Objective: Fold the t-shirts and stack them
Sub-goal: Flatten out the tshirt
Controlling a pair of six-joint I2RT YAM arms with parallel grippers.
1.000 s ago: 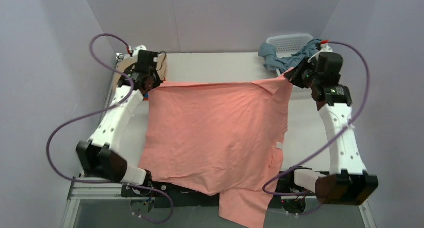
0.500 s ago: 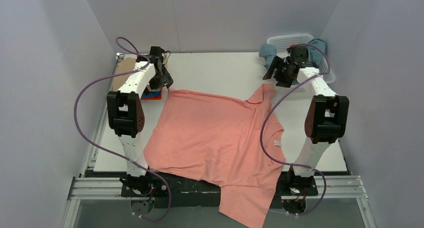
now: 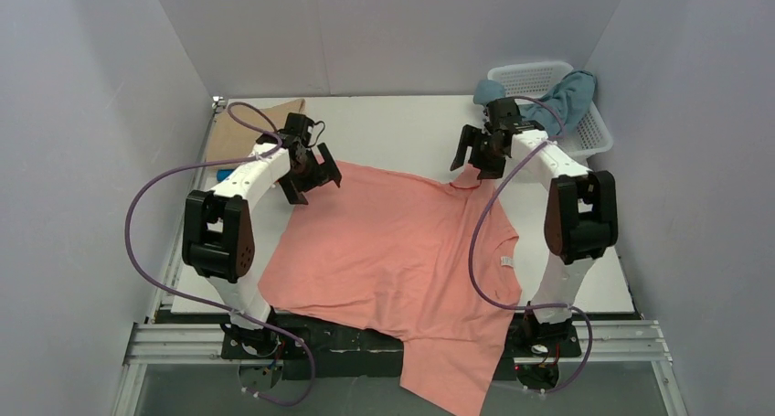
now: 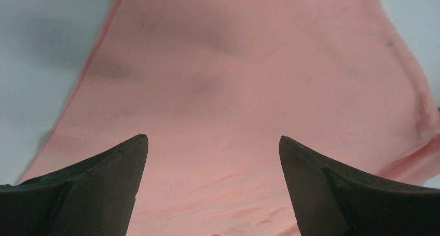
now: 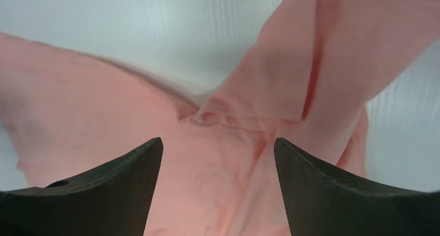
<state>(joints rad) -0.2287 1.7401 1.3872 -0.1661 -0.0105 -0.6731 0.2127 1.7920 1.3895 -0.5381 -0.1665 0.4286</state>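
2 claws (image 3: 313, 183) (image 3: 477, 165) spread wide — over tee (image 3: 393, 242)

A white table (image 3: 393, 123) stands in a narrow booth. Plain pale lilac-grey walls close it in: far wall (image 3: 384, 32), left wall (image 3: 64, 178), right wall (image 3: 704, 215). An aluminium rail (image 3: 174, 341) runs along the near edge, with dull grey-green floor (image 3: 174, 389) below. A white basket (image 3: 535, 76) sits far right. The light is even and the shadows soft.

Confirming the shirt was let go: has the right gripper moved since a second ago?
Yes. The right gripper has shifted left, away from the white basket, and now hangs open over the collar of the salmon shirt.
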